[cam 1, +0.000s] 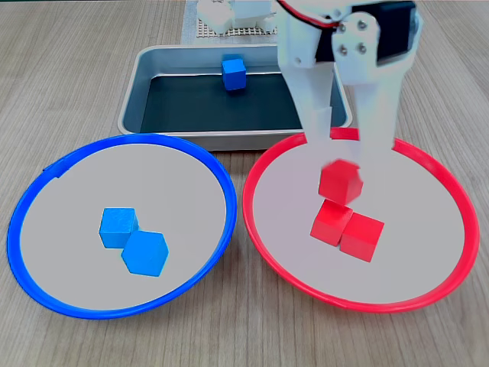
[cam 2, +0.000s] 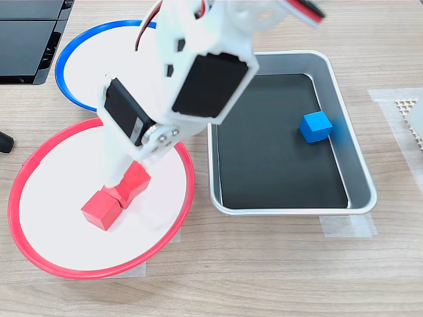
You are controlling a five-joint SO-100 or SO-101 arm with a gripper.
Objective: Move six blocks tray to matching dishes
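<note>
Left to right in a fixed view: the blue-rimmed dish [cam 1: 46, 252] sits at near left on the counter [cam 1: 61, 69] and holds two blue blocks [cam 1: 118, 227] [cam 1: 144, 253], touching, near its middle. Sorting by colour explains their place.

Far centre, the tray [cam 1: 145, 65] lies behind both dishes; one blue block [cam 1: 234, 73] stays on its black bottom near the far wall. This one is not yet moved; judged the last left to do.

Near right, the red-rimmed dish [cam 1: 451, 229] holds two red blocks [cam 1: 331, 222] [cam 1: 361, 236] resting side by side, touching. A third red block [cam 1: 341, 181] is blurred, just above and behind them, under the jaws. I judge it to be in the act of release or just dropped; whether it rests on the pair I cannot tell.

The gripper [cam 1: 344, 141] hangs over the far half of the red dish, fingers pointing down and slightly apart, gripping nothing that I can make out. The arm comes in from the far side over the tray's right end, wrist steeply pitched down. In another fixed view the arm's body covers the dish's middle; two red blocks [cam 2: 101, 209] [cam 2: 134, 183] show below it, and the blue block [cam 2: 316, 126] sits in the tray [cam 2: 360, 178]

Progress judged: five of six sorted
</note>
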